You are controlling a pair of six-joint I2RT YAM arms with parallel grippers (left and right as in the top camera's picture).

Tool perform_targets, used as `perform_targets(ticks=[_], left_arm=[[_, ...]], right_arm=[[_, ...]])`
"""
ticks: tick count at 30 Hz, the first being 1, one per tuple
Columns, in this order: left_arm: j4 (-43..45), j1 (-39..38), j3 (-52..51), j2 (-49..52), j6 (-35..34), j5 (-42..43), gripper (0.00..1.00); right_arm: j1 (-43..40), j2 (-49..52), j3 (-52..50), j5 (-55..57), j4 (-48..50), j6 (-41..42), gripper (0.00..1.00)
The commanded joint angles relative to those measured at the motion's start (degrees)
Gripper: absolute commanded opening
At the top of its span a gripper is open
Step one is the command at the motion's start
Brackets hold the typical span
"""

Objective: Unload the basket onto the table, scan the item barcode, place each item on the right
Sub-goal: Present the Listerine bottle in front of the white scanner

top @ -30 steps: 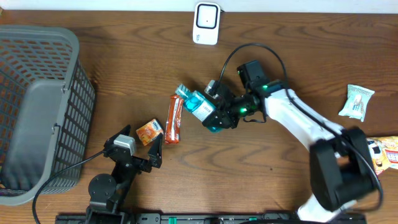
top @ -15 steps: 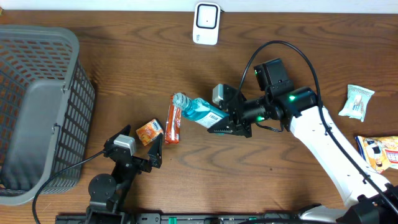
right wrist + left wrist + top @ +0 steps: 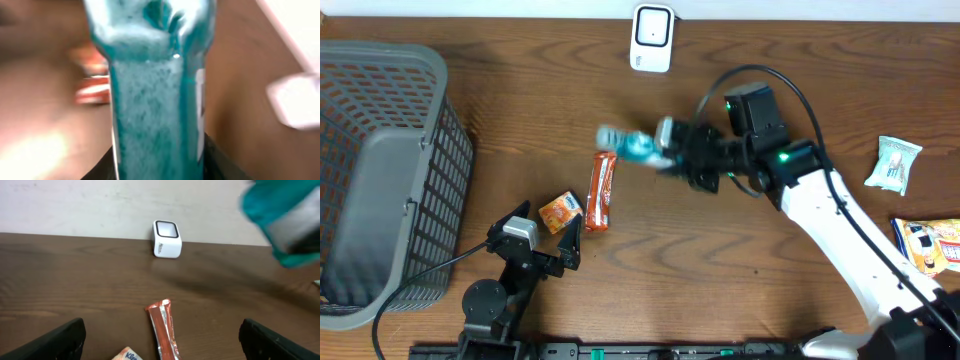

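While the blue bottle point(image 3: 632, 146) hangs above the tabletop point(image 3: 520, 110) near the middle of the overhead frame, it shows only as a blurred streak, clamped by its lower end in the right jaws. The right arm point(image 3: 820, 200) reaches in from the lower right. In the right wrist view the bottle point(image 3: 155, 100) fills the middle of the frame, full of frothy blue liquid, with a pale strip of label along its right side. No barcode can be made out.

The white scanner point(image 3: 651, 37) stands at the top centre of the overhead frame, above and slightly right of the bottle and clearly apart from it. An orange snack bar point(image 3: 603, 190) lies on the tabletop just below the bottle, and a small orange packet point(image 3: 560, 212) lies to its lower left. A grey basket point(image 3: 380, 170) fills the left edge.

The left jaws, at the lower left, are spread wide with nothing between them.

Judging by this, the pick-up is done and the bottle is on its way. Left to do: bring it before the scanner with its barcode facing the window.
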Motion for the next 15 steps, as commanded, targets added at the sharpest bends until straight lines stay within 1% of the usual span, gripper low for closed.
perform_targets(ticks=[1, 5, 12, 13, 15], left_arm=[[-1.9, 0.2, -1.0, -0.2, 0.4, 0.6, 0.98], [-1.9, 0.2, -1.0, -0.2, 0.4, 0.6, 0.98], [-1.9, 0.2, -1.0, -0.2, 0.4, 0.6, 0.98], [-1.9, 0.2, -1.0, -0.2, 0.4, 0.6, 0.98], [-1.9, 0.2, -1.0, -0.2, 0.4, 0.6, 0.98]], right_arm=[[0.2, 3.7, 0.5, 19.6, 8.4, 10.6, 0.01], [0.2, 8.8, 0.5, 29.4, 18.9, 11.1, 0.01], [0.2, 20.6, 1.7, 46.0, 43.0, 10.3, 0.01], [0.2, 22.1, 2.8, 47.2, 44.7, 9.1, 0.01], [0.1, 25.6, 6.6, 47.7, 44.9, 5.7, 0.01]])
